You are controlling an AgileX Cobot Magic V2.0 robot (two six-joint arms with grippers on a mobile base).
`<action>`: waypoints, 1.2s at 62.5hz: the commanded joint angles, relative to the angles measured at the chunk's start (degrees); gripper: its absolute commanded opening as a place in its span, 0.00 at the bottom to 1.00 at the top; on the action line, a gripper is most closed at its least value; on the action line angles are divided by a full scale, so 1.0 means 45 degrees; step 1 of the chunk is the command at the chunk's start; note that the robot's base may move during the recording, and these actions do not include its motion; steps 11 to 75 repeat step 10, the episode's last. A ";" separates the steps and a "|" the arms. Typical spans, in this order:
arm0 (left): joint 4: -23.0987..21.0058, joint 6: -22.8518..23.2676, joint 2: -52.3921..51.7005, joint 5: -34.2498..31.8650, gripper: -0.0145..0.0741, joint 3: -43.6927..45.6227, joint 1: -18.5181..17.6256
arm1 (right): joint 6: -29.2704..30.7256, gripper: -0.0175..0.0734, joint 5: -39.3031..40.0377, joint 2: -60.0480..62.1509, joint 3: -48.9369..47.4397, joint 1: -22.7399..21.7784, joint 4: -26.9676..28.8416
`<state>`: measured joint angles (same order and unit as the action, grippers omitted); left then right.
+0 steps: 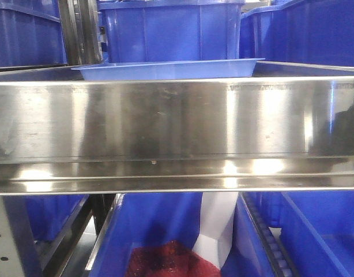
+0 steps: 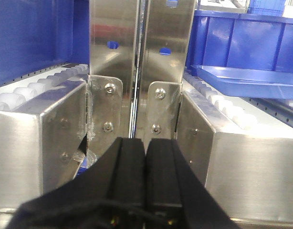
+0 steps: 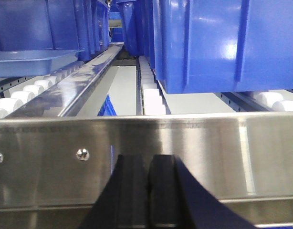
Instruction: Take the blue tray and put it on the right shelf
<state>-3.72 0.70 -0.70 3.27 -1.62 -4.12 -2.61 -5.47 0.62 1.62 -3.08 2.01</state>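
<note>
The blue tray [image 1: 168,70] lies flat on the right shelf [image 1: 177,118], just behind its tall steel front lip. The tray [image 2: 246,80] also shows at the right of the left wrist view, resting on white rollers, and the tray [image 3: 34,61] shows at the upper left of the right wrist view. My left gripper [image 2: 145,143] is shut and empty, low in front of the steel upright posts. In front of the shelf's front lip [image 3: 184,157], my right gripper [image 3: 147,160] is shut with nothing in it. Neither gripper touches the tray.
Deep dark-blue bins [image 1: 171,29] stand behind the tray, and another bin [image 3: 223,43] sits on the rollers at the right. Steel uprights [image 2: 141,62] divide left and right racks. Below the shelf, one blue bin holds red material [image 1: 165,262].
</note>
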 commanded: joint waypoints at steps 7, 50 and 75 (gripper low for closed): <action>-0.0097 -0.0030 -0.0145 -0.1103 0.11 -0.0352 0.0022 | 0.0134 0.25 0.1215 0.0256 -0.0288 -0.0081 0.0052; -0.0097 -0.0030 -0.0145 -0.1103 0.11 -0.0352 0.0022 | 0.0134 0.25 0.1215 0.0256 -0.0288 -0.0081 0.0052; -0.0097 -0.0030 -0.0145 -0.1103 0.11 -0.0352 0.0022 | 0.0134 0.25 0.1215 0.0256 -0.0288 -0.0081 0.0052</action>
